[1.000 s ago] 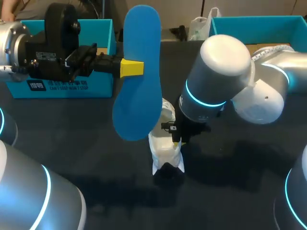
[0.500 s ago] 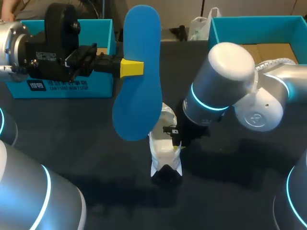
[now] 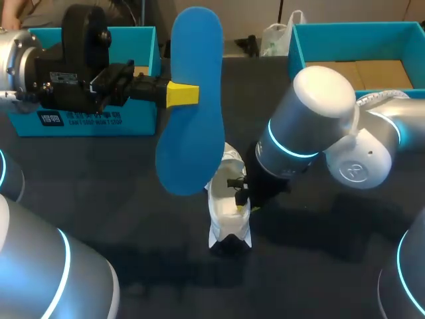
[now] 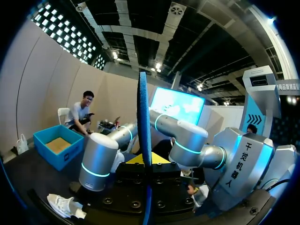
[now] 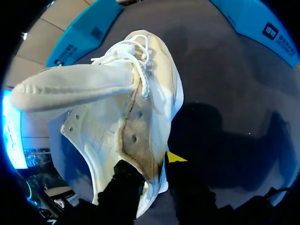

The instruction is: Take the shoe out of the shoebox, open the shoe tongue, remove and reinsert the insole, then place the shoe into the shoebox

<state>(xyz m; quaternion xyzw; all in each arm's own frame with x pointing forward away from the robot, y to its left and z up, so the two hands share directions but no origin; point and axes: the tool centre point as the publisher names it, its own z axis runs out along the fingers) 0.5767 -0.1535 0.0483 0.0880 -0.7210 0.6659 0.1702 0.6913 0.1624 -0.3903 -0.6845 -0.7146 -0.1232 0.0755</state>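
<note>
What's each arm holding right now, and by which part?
Left jaws clamp the blue insole at its narrow middle. Right jaws pinch the white shoe by the side wall of its opening.

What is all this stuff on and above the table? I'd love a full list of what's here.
insole: one, blue, held upright in the air over the table.
shoe: one, white, on the table near its middle, tongue pulled open.
shoeboxes: two, blue, open, at the table's far left and far right.
table: one, dark, under everything.
left gripper: one, yellow-tipped, shut on the insole's narrow middle.
right gripper: one, yellow-tipped, down at the shoe, clamping its side wall.
</note>
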